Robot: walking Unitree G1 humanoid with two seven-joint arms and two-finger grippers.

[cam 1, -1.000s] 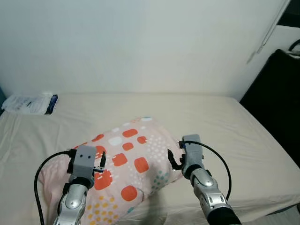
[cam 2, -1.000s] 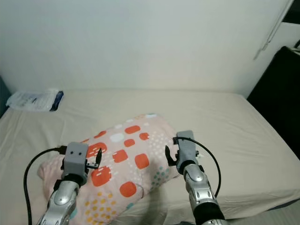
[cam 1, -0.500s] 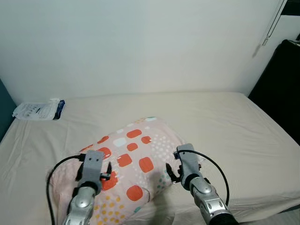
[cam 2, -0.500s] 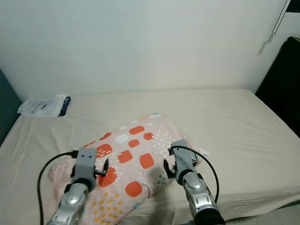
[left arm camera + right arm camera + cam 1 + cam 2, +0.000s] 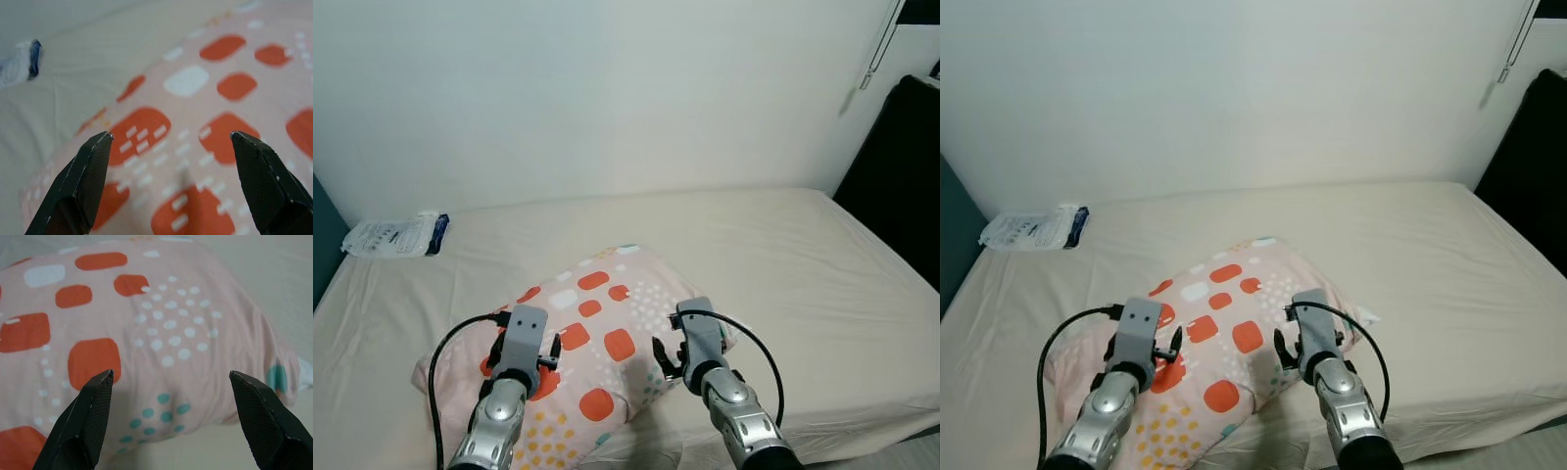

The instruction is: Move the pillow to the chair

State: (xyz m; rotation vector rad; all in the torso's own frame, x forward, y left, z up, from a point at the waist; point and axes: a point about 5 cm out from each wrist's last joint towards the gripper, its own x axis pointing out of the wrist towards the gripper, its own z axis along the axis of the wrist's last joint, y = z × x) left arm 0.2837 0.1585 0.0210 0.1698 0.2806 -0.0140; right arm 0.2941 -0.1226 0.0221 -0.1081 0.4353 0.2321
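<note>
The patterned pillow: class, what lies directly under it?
The pillow rests on the beige bed sheet, which spreads out all around it. The patch of sheet beneath the pillow is covered, so anything there cannot be seen.

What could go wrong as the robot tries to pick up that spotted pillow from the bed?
The pillow is wide and soft, and each open end effector, left and right, spans only a small patch, so it may sag or slip out. The fingers could also pinch the bed sheet beneath its edge and drag it along.
</note>
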